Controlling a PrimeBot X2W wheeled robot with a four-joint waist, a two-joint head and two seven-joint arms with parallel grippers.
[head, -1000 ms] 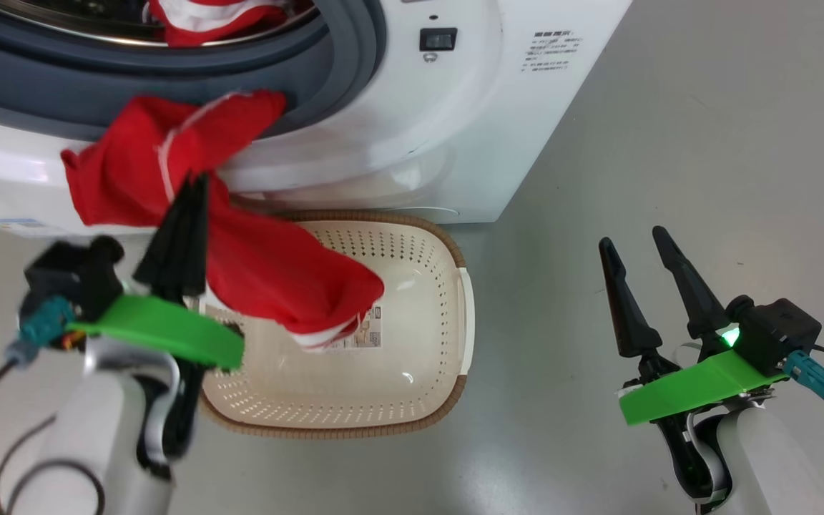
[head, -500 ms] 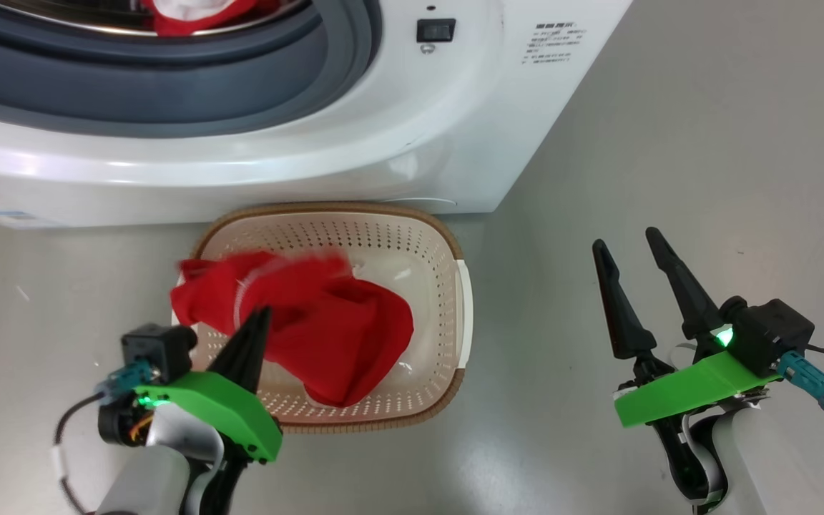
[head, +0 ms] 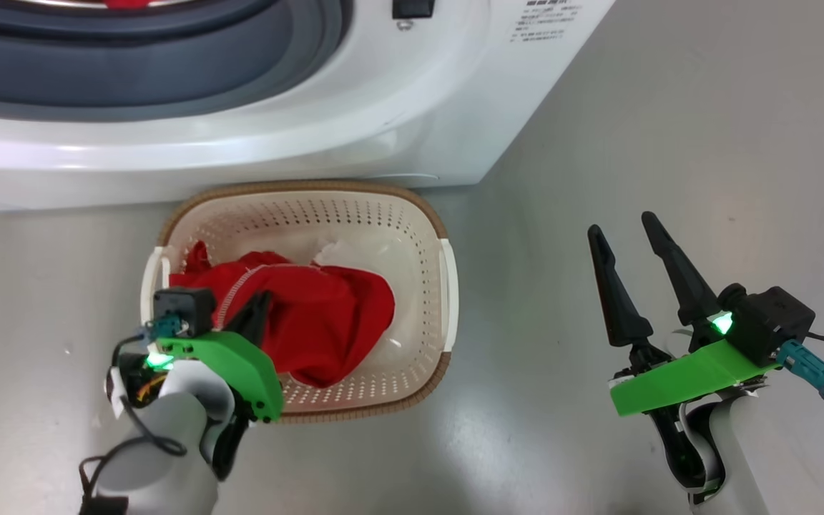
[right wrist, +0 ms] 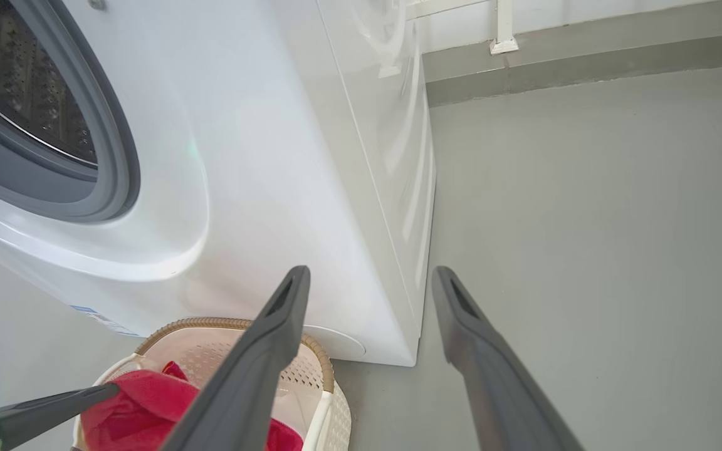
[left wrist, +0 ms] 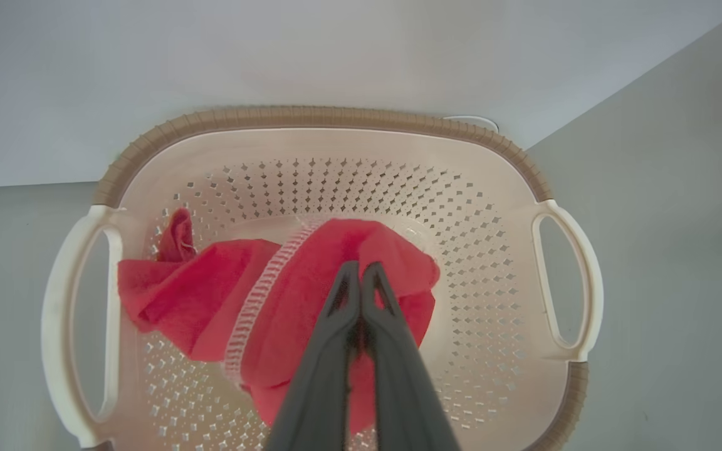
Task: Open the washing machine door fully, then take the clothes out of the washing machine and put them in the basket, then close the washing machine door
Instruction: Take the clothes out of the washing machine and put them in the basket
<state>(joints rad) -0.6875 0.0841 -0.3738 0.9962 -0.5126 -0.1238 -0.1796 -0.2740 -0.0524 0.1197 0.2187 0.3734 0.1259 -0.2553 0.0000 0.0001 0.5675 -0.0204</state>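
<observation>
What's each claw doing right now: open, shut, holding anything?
Left claw: shut on the red garment, inside the basket.
Right claw: open, holding nothing.

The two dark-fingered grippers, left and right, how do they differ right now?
The left gripper is shut, pinching the bright red fabric garment; the right gripper is open and holds nothing. The left gripper reaches into the cream perforated plastic basket; the right gripper hangs over the grey floor beside it. Both have long dark tapered fingers and green mounts.
</observation>
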